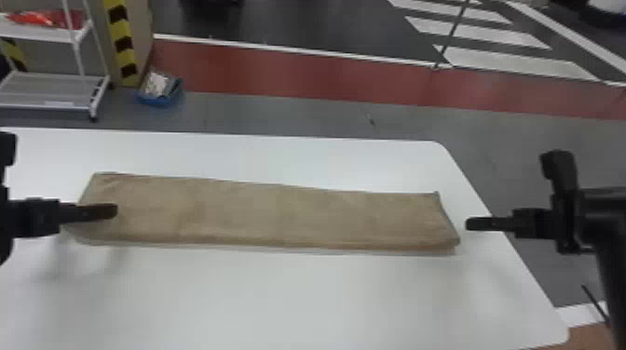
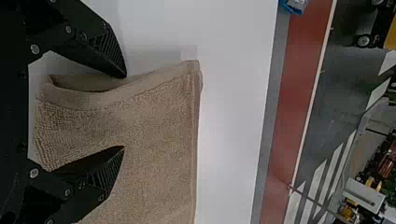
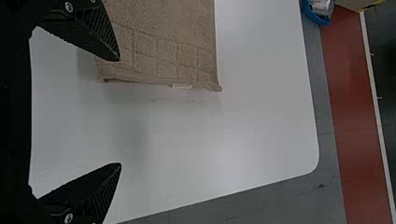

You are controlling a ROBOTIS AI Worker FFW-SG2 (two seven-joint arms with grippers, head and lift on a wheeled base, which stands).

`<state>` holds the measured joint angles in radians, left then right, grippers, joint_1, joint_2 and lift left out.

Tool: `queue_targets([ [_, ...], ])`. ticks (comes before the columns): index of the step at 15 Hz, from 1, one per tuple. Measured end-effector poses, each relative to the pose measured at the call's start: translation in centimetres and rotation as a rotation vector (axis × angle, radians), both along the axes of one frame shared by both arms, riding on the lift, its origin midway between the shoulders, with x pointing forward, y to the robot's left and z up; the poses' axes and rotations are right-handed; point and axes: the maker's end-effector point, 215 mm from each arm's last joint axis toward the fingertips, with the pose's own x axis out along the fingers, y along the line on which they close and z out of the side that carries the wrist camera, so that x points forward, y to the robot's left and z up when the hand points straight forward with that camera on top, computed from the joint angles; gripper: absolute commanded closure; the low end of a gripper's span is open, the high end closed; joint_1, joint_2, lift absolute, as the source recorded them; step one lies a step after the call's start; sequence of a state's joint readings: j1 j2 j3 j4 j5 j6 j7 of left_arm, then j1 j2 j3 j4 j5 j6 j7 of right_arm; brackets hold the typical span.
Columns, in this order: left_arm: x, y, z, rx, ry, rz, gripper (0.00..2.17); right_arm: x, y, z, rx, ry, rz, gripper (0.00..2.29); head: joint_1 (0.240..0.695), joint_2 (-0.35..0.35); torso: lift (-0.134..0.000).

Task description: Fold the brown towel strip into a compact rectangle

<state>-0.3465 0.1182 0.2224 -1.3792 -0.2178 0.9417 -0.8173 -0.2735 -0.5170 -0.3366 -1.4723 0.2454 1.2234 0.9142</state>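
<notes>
The brown towel strip (image 1: pixel 279 216) lies lengthwise across the white table. My left gripper (image 1: pixel 114 211) is over the strip's left end; in the left wrist view that gripper (image 2: pixel 125 112) is open, one finger over the towel (image 2: pixel 154 126) and the other just beyond its end edge, where the layers gape a little. Off the right end of the strip stands my right gripper (image 1: pixel 469 224). In the right wrist view the right gripper (image 3: pixel 120 112) is open, its fingers wide apart on either side of the end edge of the towel (image 3: pixel 163 46), holding nothing.
The white table (image 1: pixel 279 298) has its right edge beneath my right gripper. On the floor beyond the table are a blue bin (image 1: pixel 160 95) and a white wheeled rack (image 1: pixel 51 88) at the far left.
</notes>
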Motion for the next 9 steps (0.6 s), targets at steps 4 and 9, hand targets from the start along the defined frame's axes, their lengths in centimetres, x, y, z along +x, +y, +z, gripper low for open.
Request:
queue_targets([
  [4, -0.5, -1.3, 0.5, -0.051, 0.000, -0.050, 1.68, -0.2, -0.1, -0.1, 0.004, 0.001, -0.005, 0.08, 0.695, -0.274, -0.120],
  [9, -1.9, -1.9, 3.0, -0.168, -0.016, -0.123, 1.74, -0.5, -0.3, -0.3, 0.010, 0.005, -0.013, 0.08, 0.695, -0.285, -0.120],
])
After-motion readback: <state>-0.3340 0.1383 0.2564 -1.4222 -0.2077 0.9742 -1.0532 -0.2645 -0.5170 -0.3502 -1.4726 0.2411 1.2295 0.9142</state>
